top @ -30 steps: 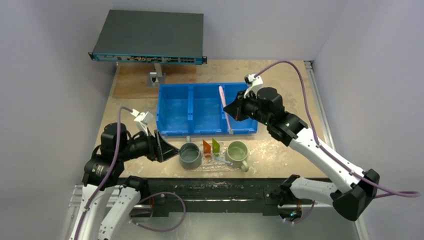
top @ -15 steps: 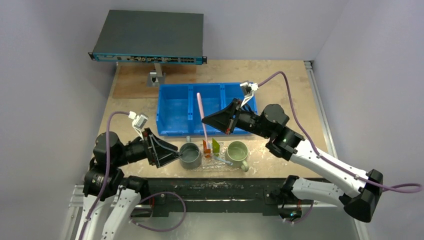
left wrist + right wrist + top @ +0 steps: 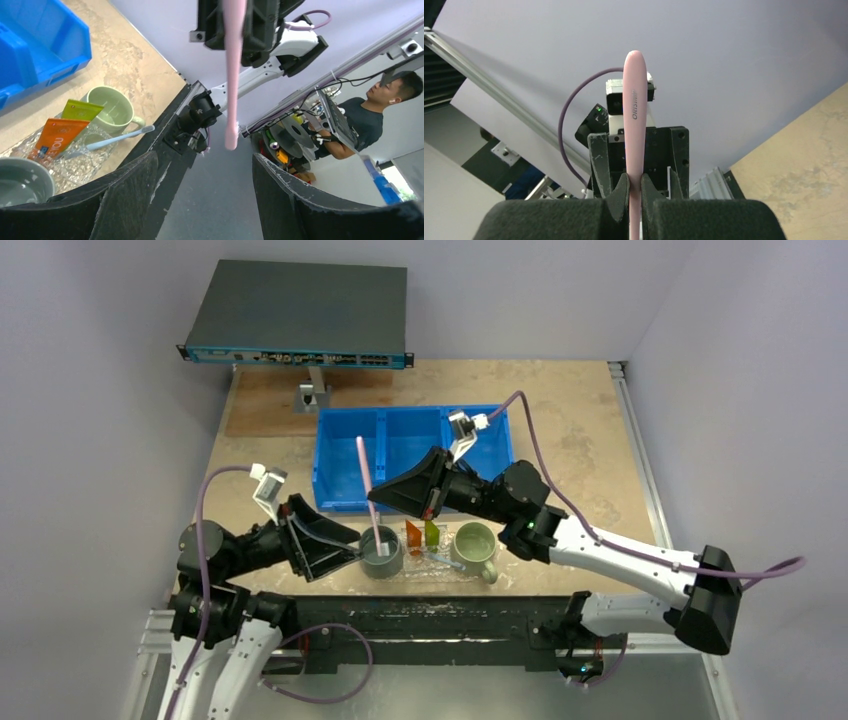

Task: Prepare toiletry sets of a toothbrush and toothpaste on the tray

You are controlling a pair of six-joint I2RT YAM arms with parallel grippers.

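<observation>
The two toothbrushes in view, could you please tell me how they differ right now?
The pink toothbrush is clamped in the shut right gripper and stands roughly upright above the grey mug; the blue toothbrush lies flat on the tray, touched by neither gripper. The pink one is off the tray; the blue one sits beside the orange tube and green tube. Both are slim, pale sticks.
</observation>
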